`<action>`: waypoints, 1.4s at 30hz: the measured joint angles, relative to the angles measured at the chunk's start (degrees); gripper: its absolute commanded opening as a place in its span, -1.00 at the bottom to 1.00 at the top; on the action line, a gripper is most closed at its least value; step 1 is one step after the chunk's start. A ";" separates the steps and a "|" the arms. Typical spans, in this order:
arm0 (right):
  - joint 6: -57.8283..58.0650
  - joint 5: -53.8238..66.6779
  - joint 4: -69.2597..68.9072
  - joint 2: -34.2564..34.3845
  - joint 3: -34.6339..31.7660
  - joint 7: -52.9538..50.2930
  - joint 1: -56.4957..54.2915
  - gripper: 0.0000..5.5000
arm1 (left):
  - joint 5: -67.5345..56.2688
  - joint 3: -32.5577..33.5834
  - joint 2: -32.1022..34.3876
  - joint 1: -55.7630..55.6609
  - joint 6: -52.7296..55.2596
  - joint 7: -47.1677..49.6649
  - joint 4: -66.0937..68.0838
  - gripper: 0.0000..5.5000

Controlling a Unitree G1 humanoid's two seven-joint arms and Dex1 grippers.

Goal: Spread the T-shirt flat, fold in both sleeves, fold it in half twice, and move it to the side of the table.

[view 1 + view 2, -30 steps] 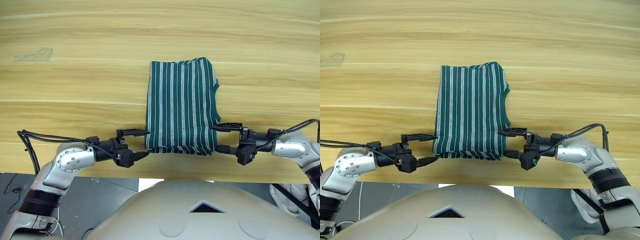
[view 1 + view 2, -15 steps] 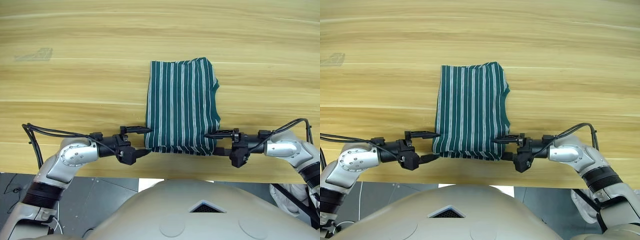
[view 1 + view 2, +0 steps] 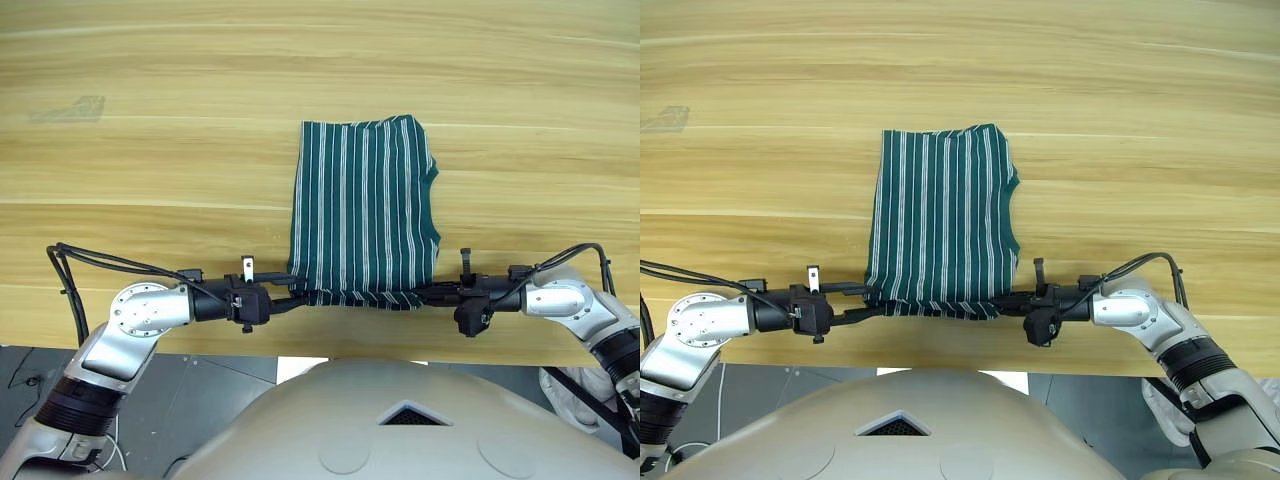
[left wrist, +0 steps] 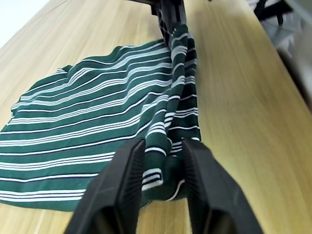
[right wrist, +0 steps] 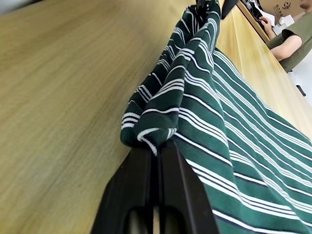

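Note:
The T-shirt (image 3: 365,210), dark green with thin white stripes, lies folded into a tall rectangle on the wooden table (image 3: 150,170), its near hem close to the front edge. My left gripper (image 3: 300,297) is closing on the hem's near left corner. In the left wrist view the bunched cloth (image 4: 165,122) sits between the two black fingers (image 4: 129,170). My right gripper (image 3: 425,293) is shut on the near right corner, and its fingers (image 5: 144,180) pinch the striped cloth (image 5: 204,97) tight. Between the two grippers the near hem is gathered and slightly raised.
The table's front edge (image 3: 350,355) runs just below both grippers. A faint pale mark (image 3: 68,108) shows on the wood at the far left. Bare wood stretches to the left, right and far side of the shirt.
Both grippers were open beside the shirt's near corners. They have moved inward onto the hem, the right has shut on it and the left is still closing, and the near edge has bunched up slightly.

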 measured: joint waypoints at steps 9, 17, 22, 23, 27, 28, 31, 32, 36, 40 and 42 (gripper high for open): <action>5.00 5.83 -0.89 0.86 -0.61 4.97 0.76 -1.00 | -0.04 1.62 -0.07 0.10 2.38 -2.43 2.11 -0.99; 6.06 6.26 -1.38 1.50 -1.59 6.61 1.14 -1.00 | -1.93 2.10 -0.71 0.47 2.66 -3.59 1.83 -0.99; 13.97 13.77 -4.49 1.41 -3.02 10.98 2.77 -1.00 | -6.39 5.23 -0.71 0.98 6.08 -4.35 0.14 -0.99; 16.49 16.54 -5.80 1.29 -3.91 12.20 3.01 -1.00 | -7.51 5.92 -0.72 0.99 6.85 -4.54 -0.46 -0.99; 30.21 30.32 -12.72 -0.33 -8.86 18.13 3.19 -1.00 | -13.63 8.85 -0.60 0.95 11.84 -6.07 -3.42 -0.99; 34.11 34.01 -14.84 -0.59 -10.39 19.29 3.27 -1.00 | -15.53 9.86 -0.46 0.89 13.52 -6.36 -4.51 -0.99; 43.06 42.57 -20.58 -1.13 -14.73 20.67 3.34 -1.00 | -18.65 12.06 -0.13 0.87 16.65 -7.04 -6.65 -0.99; 45.81 44.90 -22.94 -1.18 -16.51 20.90 3.29 -1.00 | -18.70 12.90 -0.02 1.00 17.49 -7.45 -7.75 -0.99; 50.78 46.22 -27.01 -0.95 -19.70 21.48 5.01 -1.00 | -20.44 15.80 0.42 2.86 19.76 -8.76 -11.52 -0.99; 52.88 46.23 -30.84 -0.81 -22.42 23.30 8.79 -1.00 | -20.95 19.93 1.57 9.23 21.80 -10.11 -17.25 -0.99; 53.17 46.26 -32.78 -0.89 -24.01 24.45 12.24 -1.00 | -21.04 22.44 2.00 13.83 22.46 -11.23 -20.57 -0.99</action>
